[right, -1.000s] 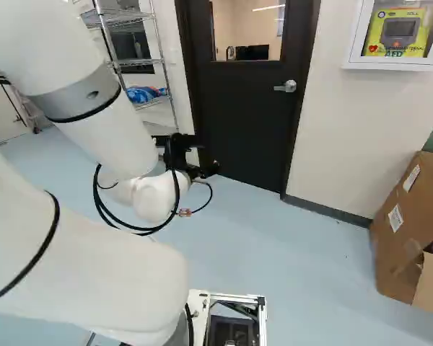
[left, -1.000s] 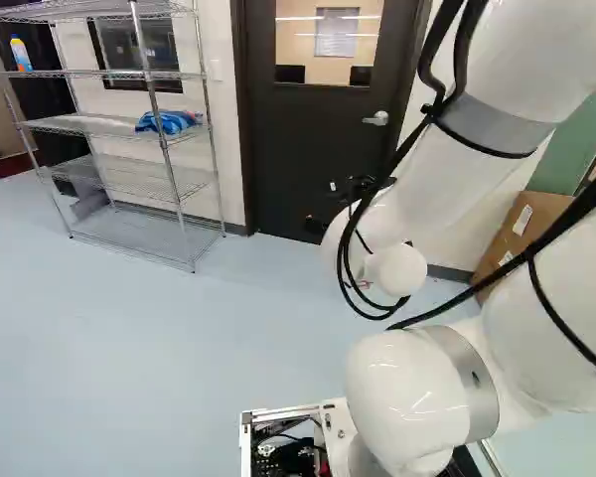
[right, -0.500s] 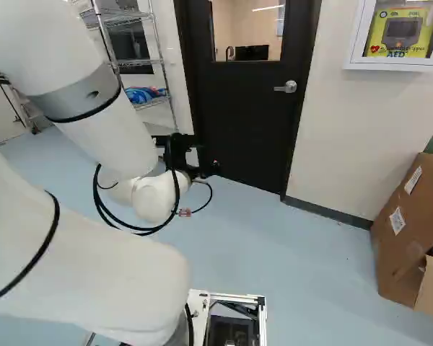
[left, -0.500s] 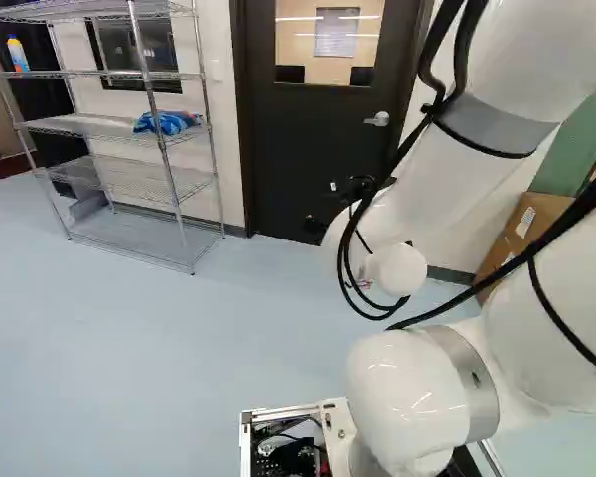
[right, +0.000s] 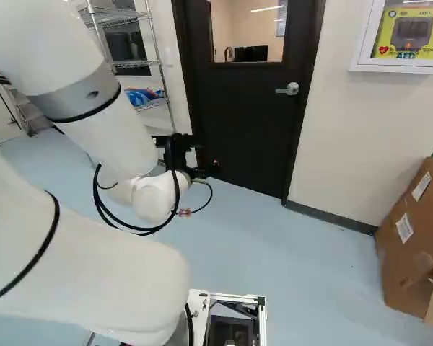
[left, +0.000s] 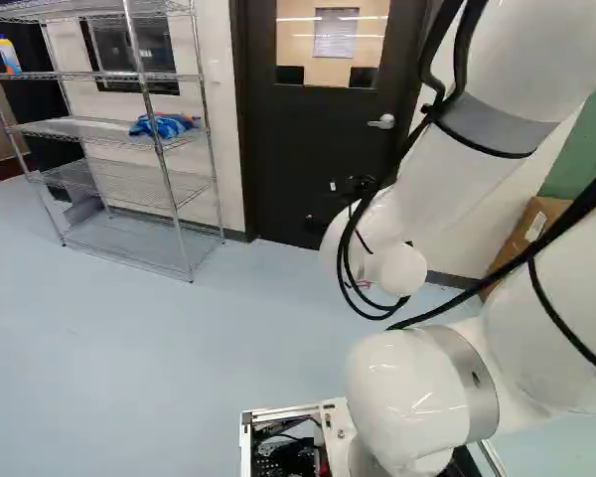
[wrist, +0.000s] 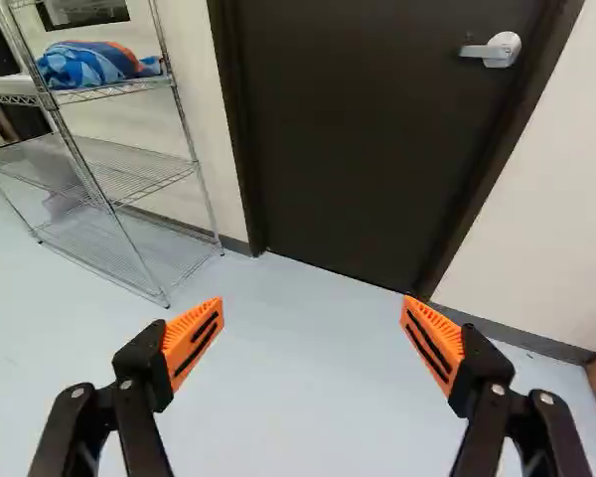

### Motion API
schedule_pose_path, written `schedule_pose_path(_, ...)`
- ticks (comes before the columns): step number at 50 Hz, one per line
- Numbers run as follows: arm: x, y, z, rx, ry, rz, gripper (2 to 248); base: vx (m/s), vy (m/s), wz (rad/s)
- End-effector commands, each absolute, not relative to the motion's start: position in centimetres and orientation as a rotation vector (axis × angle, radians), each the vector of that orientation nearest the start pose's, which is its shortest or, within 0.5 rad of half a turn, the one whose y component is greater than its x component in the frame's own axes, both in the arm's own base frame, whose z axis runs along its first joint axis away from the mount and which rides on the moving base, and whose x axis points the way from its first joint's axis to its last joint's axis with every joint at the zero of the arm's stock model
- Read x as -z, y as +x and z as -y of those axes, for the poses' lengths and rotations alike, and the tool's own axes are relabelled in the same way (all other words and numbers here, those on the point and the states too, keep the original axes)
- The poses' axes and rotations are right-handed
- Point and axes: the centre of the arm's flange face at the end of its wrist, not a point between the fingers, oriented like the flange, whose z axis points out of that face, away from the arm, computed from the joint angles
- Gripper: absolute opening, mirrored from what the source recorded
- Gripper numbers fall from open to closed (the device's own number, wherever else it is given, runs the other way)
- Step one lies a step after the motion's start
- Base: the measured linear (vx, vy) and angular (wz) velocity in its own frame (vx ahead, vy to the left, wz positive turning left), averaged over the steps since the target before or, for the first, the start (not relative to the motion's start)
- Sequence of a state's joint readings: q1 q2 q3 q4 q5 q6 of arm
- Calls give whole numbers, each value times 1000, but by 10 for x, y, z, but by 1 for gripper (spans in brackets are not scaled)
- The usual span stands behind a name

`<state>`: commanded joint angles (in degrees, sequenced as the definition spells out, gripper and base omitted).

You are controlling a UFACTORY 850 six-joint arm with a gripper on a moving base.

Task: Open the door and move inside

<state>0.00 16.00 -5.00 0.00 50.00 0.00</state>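
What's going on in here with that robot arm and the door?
A white robot arm on a moving base faces a dark, windowed door, which is shut. Nothing is being handled: its gripper is open and empty, and the silver lever handle is ahead, untouched. The job is to open the door and move inside; neither step is done.

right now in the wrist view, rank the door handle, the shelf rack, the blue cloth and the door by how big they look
1. Door
2. Shelf rack, cut off by the view, as is the door
3. Blue cloth
4. Door handle
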Motion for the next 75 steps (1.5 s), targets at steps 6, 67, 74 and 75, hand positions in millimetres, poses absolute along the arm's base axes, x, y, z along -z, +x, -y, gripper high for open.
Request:
schedule_pose_path(6, -366, 270, 0, 1824, -2558, 0, 247, 167, 70, -22)
schedule_pose_path(67, -366, 270, 0, 1824, -2558, 0, 247, 161, 40, -192)
schedule_pose_path(74, -366, 270, 0, 1824, -2558, 0, 247, 140, 65, -228)
schedule_pose_path(75, -366, 270, 0, 1824, -2558, 0, 247, 143, 59, -230)
